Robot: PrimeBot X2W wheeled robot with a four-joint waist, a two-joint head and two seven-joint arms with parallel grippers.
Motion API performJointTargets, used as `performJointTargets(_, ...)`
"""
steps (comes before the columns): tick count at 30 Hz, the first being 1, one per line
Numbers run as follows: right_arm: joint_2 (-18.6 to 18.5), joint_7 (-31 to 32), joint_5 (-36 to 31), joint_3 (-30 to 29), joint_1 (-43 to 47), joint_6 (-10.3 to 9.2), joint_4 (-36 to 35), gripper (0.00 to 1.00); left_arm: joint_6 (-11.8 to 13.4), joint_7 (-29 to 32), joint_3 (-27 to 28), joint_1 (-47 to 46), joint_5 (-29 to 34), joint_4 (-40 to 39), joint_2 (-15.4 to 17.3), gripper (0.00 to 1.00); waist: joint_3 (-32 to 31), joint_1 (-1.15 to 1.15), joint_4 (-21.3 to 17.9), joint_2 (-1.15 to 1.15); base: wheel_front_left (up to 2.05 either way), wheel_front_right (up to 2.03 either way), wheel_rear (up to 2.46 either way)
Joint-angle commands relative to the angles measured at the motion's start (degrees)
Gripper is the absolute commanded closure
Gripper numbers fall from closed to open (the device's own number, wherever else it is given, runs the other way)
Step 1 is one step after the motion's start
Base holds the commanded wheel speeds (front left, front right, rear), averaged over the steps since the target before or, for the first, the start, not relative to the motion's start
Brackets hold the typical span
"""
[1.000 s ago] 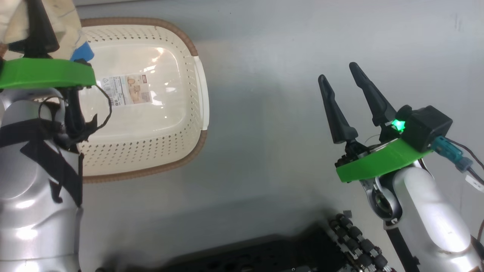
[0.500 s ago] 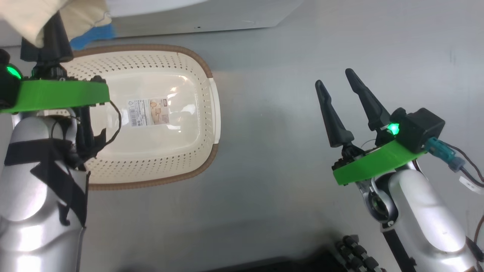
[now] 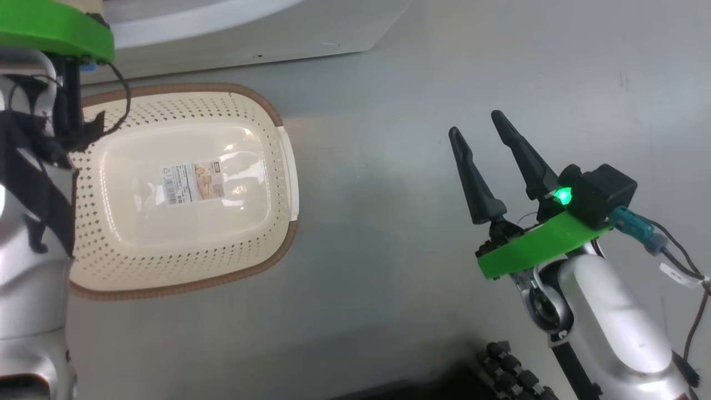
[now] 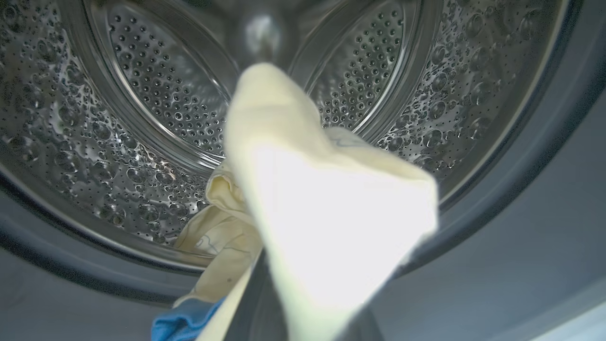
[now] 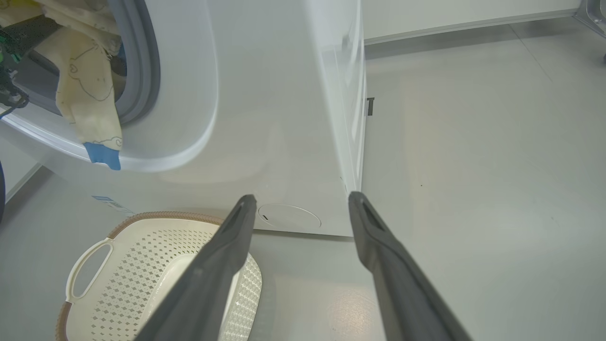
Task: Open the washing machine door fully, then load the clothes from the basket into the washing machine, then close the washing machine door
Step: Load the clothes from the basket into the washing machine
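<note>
Left gripper (image 4: 258, 293) is clamped on the cream clothes (image 4: 326, 203), holding them at the mouth of the drum (image 4: 156, 94), blue piece (image 4: 182, 322) dangling below. Right gripper (image 3: 475, 122) hangs spread wide over the floor, well right of the basket (image 3: 280, 133), which sits before the washer (image 5: 265, 118).

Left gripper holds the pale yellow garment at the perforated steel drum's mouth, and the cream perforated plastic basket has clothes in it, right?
No: the head view shows the cream perforated plastic basket empty, just a label sticker on its floor. The rest stands.
</note>
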Motion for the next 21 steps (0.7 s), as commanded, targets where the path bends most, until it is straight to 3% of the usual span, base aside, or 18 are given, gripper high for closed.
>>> performJointTargets(1,0.5,-0.4,0.5,1.2,2.2,-0.15,-1.3,0.0,0.0,0.5,1.0,-2.3,0.3,-1.1,2.8,1.0,0.2,0.0,-0.5,0.0,0.0,0.0,0.0)
performJointTargets(21,0.6,-0.4,1.0,2.3,2.6,-0.15,-1.5,0.0,0.0,5.5,-5.8,-22.5,0.8,17.0,8.4,1.0,5.9,0.0,-4.1,0.0,0.0,0.0,0.0)
